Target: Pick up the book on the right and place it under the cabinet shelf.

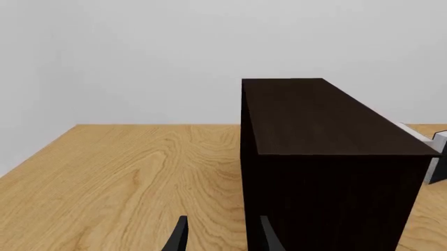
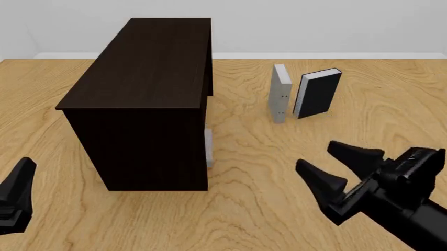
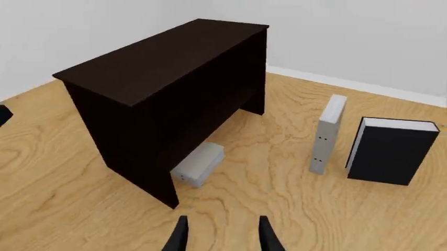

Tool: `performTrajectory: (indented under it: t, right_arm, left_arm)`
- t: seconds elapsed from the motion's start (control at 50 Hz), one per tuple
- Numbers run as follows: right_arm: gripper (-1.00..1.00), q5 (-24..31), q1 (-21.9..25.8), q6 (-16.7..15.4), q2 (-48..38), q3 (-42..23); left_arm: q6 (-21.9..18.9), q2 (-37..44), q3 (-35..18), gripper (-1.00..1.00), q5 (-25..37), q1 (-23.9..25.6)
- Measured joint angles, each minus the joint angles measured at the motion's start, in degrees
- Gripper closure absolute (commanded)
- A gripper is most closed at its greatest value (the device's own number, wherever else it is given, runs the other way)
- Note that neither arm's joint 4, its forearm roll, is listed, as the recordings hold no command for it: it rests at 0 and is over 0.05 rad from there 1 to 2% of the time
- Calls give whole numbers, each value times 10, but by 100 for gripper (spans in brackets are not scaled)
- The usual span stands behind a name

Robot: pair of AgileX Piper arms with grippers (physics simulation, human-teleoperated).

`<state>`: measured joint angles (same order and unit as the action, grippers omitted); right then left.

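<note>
Book (image 3: 198,164) lies flat under the cabinet (image 2: 143,94), while both grippers, left (image 1: 221,235) and right (image 2: 335,167), hang apart and hold nothing.

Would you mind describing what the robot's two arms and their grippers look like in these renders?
Both are matte black throughout. The right gripper has two tapered, wedge-like fingers on a blocky, angular body that runs back into a thick black arm. Of the left gripper, only a pointed black finger and a ridged base show at the front view's edge. No cables, markings or colour accents are visible.
</note>
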<state>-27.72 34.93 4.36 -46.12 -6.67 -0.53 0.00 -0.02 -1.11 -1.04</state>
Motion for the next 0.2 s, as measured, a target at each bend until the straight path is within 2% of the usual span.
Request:
performTrajectory:
  t: [0.2]
  right_arm:
    - [-100, 72, -13, -8, 137, 42]
  left_arm:
    - [-4, 0, 0, -100, -8, -1]
